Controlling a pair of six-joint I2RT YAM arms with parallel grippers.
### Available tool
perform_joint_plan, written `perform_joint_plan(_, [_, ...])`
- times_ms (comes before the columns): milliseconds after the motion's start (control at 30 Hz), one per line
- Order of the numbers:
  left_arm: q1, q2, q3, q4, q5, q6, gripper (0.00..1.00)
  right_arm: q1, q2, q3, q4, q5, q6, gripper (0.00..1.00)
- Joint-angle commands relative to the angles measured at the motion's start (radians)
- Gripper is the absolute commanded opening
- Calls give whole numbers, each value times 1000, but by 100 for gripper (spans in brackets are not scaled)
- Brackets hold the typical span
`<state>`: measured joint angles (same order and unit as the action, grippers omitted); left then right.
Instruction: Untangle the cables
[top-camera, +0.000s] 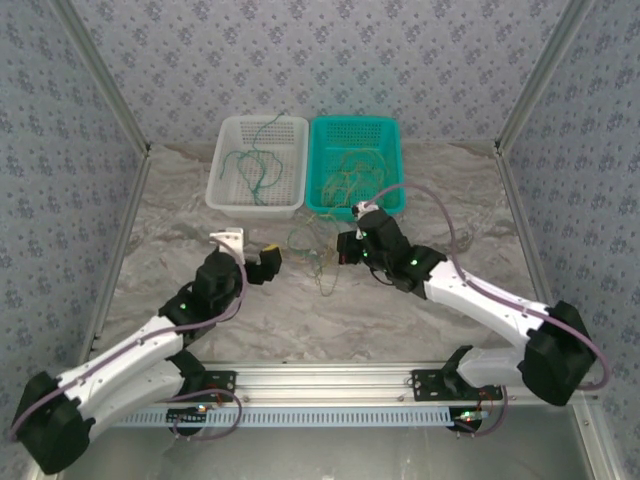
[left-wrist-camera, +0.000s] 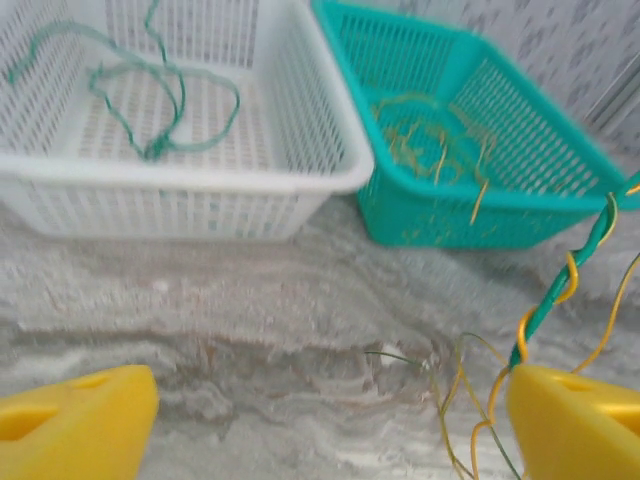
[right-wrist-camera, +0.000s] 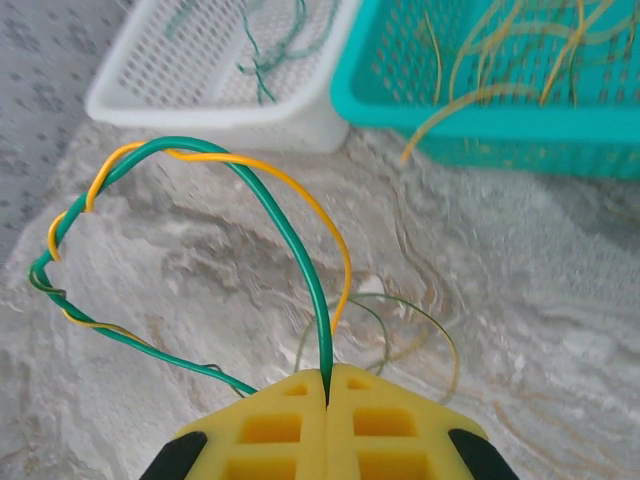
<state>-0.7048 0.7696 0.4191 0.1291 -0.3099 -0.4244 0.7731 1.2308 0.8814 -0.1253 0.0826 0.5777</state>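
Green cable (right-wrist-camera: 303, 262) inside the closed right pincer (right-wrist-camera: 328, 388).

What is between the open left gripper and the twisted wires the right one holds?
Nothing visible. The twisted wires run right past one finger of the left gripper, which is open; the right gripper is shut on them.

My left arm (top-camera: 130, 355) and right arm (top-camera: 480, 295) are white shells with black joints, thin purple cables (top-camera: 445, 215) and small green lights (top-camera: 411, 263); my fingers (right-wrist-camera: 270, 430) are blocky yellow plastic.
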Motion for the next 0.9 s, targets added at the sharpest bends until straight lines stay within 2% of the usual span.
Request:
perform_joint_plan(0, [34, -99, -31, 55, 55, 31, 98, 5, -75, -6, 54, 47, -51, 0])
perform_joint_plan(167, [108, -204, -76, 90, 166, 40, 98, -1, -145, 5, 43, 67, -49, 0])
perform_joint_plan(367, [122, -189, -59, 147, 311, 76, 93, -5, -175, 29, 40, 54, -64, 0])
perform_joint_plan(667, [120, -54, 10, 268, 545, 70, 71, -6, -183, 25, 122, -19, -73, 0])
perform_joint_plan(867, [118, -9, 34, 337, 624, 38, 50, -8, -179, 31, 106, 27, -50, 0])
